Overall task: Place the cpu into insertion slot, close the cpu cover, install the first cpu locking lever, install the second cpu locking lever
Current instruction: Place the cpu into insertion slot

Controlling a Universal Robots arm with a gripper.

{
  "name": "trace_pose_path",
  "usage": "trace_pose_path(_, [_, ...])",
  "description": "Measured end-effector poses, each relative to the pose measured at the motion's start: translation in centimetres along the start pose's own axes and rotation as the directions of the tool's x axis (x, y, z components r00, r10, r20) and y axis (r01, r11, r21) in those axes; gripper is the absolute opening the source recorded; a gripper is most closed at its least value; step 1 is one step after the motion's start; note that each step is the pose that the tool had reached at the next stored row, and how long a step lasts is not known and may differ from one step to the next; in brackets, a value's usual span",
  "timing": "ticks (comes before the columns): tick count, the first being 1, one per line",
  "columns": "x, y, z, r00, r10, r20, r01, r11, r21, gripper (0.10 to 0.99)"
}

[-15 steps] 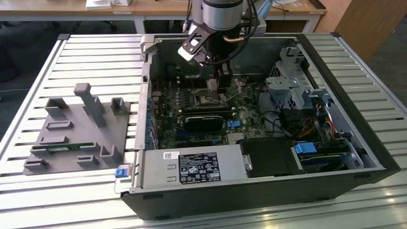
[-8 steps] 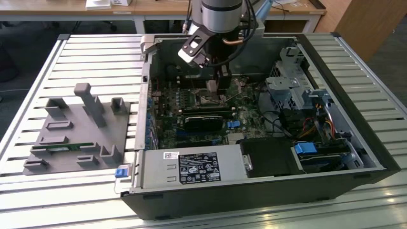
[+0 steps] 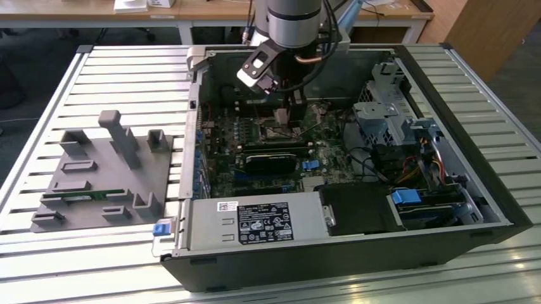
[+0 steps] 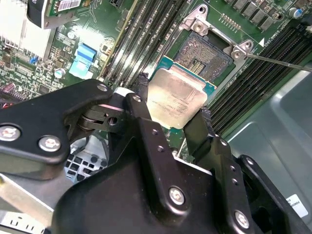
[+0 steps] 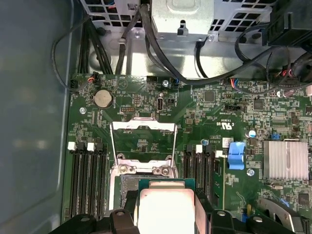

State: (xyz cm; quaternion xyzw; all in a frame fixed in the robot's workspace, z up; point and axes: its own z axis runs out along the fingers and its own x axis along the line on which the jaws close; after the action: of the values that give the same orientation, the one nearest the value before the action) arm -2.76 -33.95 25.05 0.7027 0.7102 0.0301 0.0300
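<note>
My gripper (image 4: 173,100) is shut on the cpu (image 4: 181,92), a flat square chip with a dull silver top, gripped at two opposite edges by black fingers (image 4: 141,97). The chip hangs tilted just above the open insertion slot (image 4: 202,54), whose contact field lies bare. In the first wrist view the cpu (image 5: 165,202) sits between the fingers over the slot (image 5: 127,185). The cpu cover (image 5: 143,126), a thin grey frame, stands flipped open beyond it. A thin locking lever (image 4: 278,62) sticks out beside the slot. In the exterior view the gripper (image 3: 287,117) reaches down inside the computer case (image 3: 338,266).
Memory slots (image 5: 87,180) flank the socket on both sides. A blue clip (image 5: 235,155) and a finned heatsink (image 5: 285,158) lie to one side, and cables (image 5: 146,44) run along the case wall. A grey fixture tray (image 3: 101,171) rests outside the case at the exterior view's left.
</note>
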Motion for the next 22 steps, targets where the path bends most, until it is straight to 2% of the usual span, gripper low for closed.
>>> trace_pose_path(11, [0.31,-0.03,0.45,1.0000,0.000,-0.0001,0.000,1.0000,0.000,0.541])
trace_pose_path(18, [1.30,-0.07,1.00,1.0000,0.000,-0.0001,0.000,1.0000,0.000,0.541])
trace_pose_path(22, [1.49,-0.12,1.36,1.0000,0.000,-0.0001,0.000,1.0000,0.000,0.541])
